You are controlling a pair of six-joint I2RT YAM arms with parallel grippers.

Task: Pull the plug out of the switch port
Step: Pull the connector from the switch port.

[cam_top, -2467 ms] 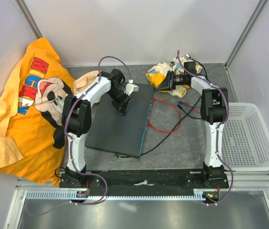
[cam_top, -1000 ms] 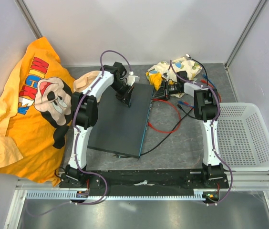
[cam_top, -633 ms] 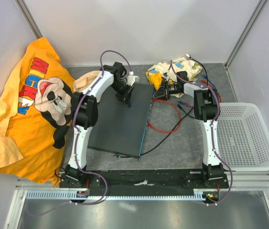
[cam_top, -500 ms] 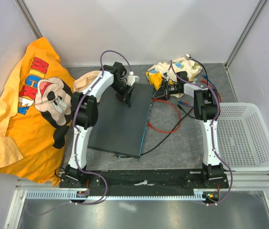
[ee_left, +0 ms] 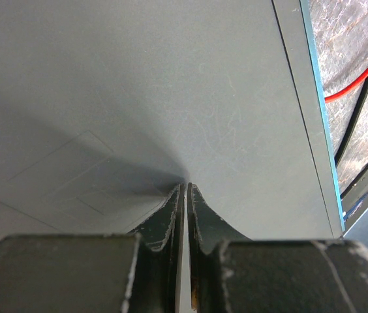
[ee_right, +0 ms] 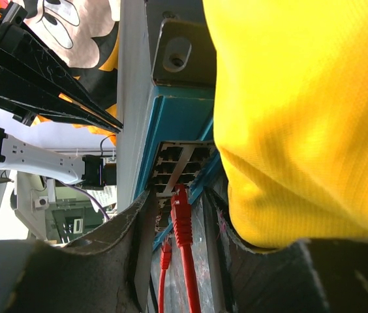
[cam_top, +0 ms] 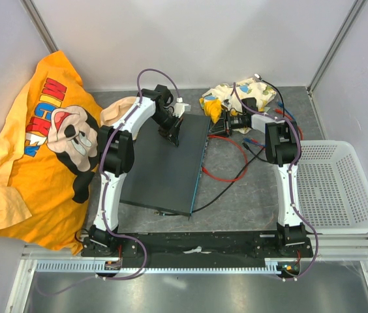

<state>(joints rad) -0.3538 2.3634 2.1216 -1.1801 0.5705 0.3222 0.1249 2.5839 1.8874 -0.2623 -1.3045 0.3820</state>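
The switch [cam_top: 161, 166] is seen flat mid-table, long axis near to far, teal edge [cam_top: 199, 166] turned rightward; it is pressed from above by the left gripper [ee_left: 184, 189], closed on nothing. The plug [ee_right: 181, 225] is seated at that edge's far end, straight ahead of the right gripper [ee_right: 180, 205] (much the nearer arm), its length pointed into the port; the jaws are held apart astride it; contact cannot be told; a straight rightward pull is called for.
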